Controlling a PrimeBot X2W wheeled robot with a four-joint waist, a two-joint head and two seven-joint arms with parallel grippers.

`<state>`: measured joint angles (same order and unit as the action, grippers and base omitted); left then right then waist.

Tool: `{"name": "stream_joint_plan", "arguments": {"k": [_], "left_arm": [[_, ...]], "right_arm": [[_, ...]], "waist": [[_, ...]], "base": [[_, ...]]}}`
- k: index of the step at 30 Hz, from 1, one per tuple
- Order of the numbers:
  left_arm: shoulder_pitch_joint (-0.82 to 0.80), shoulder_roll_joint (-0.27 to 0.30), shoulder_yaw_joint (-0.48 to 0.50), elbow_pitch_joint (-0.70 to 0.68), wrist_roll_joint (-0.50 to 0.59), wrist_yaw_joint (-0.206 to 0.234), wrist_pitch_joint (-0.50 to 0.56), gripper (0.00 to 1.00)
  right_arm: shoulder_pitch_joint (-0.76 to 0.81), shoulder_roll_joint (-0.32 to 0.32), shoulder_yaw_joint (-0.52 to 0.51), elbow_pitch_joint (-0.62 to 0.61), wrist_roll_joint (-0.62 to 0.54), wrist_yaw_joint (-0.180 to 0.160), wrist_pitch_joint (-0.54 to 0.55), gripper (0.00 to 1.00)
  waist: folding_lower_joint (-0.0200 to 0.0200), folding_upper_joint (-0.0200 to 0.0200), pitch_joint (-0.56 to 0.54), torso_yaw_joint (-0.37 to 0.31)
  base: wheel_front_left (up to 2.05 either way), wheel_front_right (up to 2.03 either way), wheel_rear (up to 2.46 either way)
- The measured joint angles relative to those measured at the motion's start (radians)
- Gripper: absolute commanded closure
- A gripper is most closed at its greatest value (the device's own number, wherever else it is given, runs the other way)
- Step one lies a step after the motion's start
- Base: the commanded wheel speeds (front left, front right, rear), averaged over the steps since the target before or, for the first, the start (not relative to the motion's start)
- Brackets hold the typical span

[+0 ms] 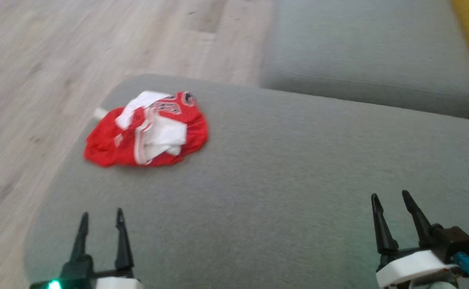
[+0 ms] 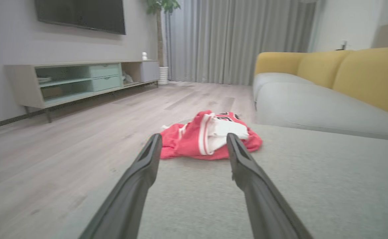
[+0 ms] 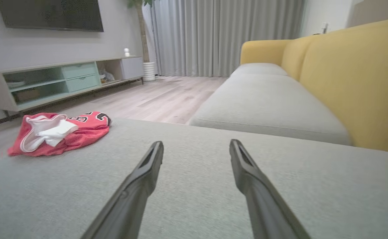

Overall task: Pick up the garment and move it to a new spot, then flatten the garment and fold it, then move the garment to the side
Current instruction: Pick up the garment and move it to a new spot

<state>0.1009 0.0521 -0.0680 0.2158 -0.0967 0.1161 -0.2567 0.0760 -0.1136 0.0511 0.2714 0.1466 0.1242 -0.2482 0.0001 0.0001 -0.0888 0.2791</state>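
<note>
left claw (image 1: 101,212): jaws spread wide, holding nothing, low over the grey cushion (image 1: 278,180). the garment (image 1: 146,130), a crumpled red-and-white jersey, lies straight ahead of its fingertips, not touching them. it sits near the cushion's left edge, with the floor (image 1: 25,80) just beyond.

right claw (image 1: 390,194): also spread wide and empty. the garment is ahead of it and well off to its left.

risks for you:
- the heap is bunched in layers, so a pinch may catch one layer only and trail the rest.
- a nudge from the right claw's side could slide it over the edge onto the floor.
- the head view is blurred, so your aim may be off.
</note>
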Motion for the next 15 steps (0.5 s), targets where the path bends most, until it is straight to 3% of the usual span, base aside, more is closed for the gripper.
{"name": "stream_joint_plan", "arguments": {"k": [6, 9, 15], "left_arm": [[0.002, 0.001, 0.041, -0.019, 0.000, 0.002, 0.000, 0.00], [-0.028, 0.002, 0.036, -0.022, 0.027, -0.019, 0.000, 0.00], [-0.330, 0.027, -0.001, 0.009, 0.064, -0.081, 0.000, 0.00]], "right_arm": [[-0.014, -0.008, 0.001, -0.007, -0.003, 0.000, 0.000, 0.00], [-0.032, -0.036, -0.001, -0.009, -0.006, 0.000, 0.000, 0.00], [-0.104, -0.147, 0.018, -0.020, -0.015, 0.000, 0.000, 0.00]], "waist": [[0.0000, 0.0000, 0.053, 0.077], [0.0001, 0.0000, 0.098, 0.097], [0.0002, -0.0001, 0.220, 0.102]], "base": [[0.00, 0.00, 0.00], [0.00, 0.00, 0.00], [0.00, 0.00, 0.00]]}}
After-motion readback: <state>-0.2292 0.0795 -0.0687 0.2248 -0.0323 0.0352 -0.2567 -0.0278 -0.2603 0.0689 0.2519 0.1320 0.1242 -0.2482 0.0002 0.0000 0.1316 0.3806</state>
